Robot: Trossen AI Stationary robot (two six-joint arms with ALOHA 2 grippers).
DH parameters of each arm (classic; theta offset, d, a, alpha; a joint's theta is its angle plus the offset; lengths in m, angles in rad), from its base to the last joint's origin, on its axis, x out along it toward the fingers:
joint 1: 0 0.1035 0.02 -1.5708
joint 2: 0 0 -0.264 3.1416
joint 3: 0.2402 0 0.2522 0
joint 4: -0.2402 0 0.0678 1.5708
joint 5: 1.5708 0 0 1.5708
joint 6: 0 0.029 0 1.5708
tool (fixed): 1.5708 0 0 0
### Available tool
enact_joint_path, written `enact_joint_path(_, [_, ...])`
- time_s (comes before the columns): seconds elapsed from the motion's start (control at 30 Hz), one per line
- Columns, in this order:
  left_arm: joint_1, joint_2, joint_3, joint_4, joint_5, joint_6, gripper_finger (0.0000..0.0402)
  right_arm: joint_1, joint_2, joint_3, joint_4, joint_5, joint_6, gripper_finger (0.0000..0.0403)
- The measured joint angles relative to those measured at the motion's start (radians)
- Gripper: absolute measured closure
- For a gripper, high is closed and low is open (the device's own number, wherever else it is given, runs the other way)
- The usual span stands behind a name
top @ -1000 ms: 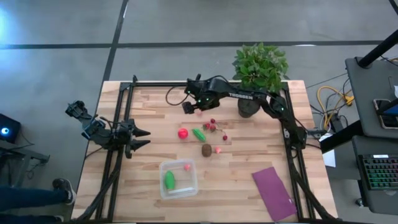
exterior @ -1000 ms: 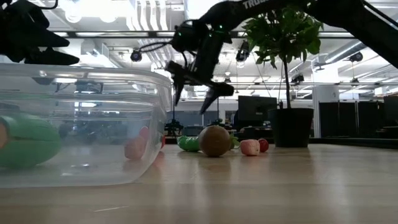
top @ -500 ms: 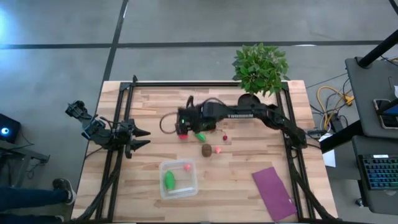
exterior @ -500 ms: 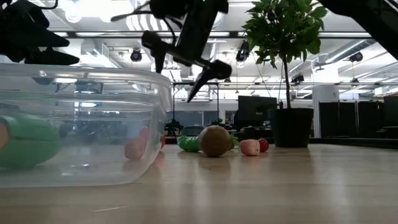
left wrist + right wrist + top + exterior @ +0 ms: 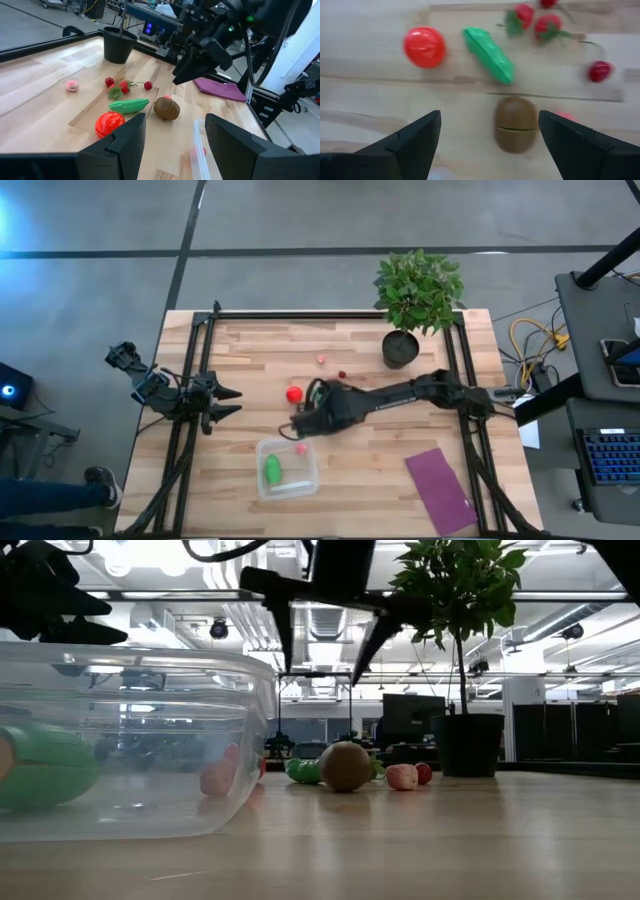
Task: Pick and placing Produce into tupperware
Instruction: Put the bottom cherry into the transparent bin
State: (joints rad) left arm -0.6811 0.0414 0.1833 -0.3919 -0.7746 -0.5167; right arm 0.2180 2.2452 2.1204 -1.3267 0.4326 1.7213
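My right gripper (image 5: 298,425) (image 5: 489,120) is open and hovers above the table over the brown oval (image 5: 516,123) (image 5: 345,765), just beyond the far side of the tupperware (image 5: 287,467). Around it lie the red ball (image 5: 293,393) (image 5: 424,46), a green oblong piece (image 5: 489,54), red bits (image 5: 535,22) and a pink bit (image 5: 402,777), all resting on the table. The clear tupperware (image 5: 130,740) holds a second green piece (image 5: 272,470) and a pink bit (image 5: 300,448). In the high view the arm covers the oval and the green piece. My left gripper (image 5: 232,402) (image 5: 175,122) waits open at the table's left edge.
A potted plant (image 5: 415,295) stands at the far right of the table. A flat purple cloth (image 5: 438,488) lies near the near right corner. Two small pink and red bits (image 5: 320,360) sit toward the far side. Black frame rails (image 5: 190,430) run along both table sides.
My right gripper has swept from the table's far part toward the near edge, passing over the produce to a spot beside the tupperware, turning as it went. It has stayed open. The produce has kept its place.
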Motion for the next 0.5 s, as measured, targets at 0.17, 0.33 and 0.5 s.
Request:
enact_joint_path(0.17, [0.0, 0.0, 0.0, 0.0, 0.0, 0.0, 0.021, 0.07, 0.0, 0.0, -0.17, 0.013, 0.155, 0.0076])
enact_joint_path(0.33, [0.0, 0.0, 0.0, 0.0, 0.0, 0.0, 0.021, 0.153, -0.004, -0.016, -0.241, -0.02, 0.337, 0.0076])
enact_joint_path(0.5, [0.0, -0.001, 0.0, 0.0, 0.0, 0.0, 0.021, 0.171, -0.012, -0.074, -0.246, -0.067, 0.473, 0.0076])
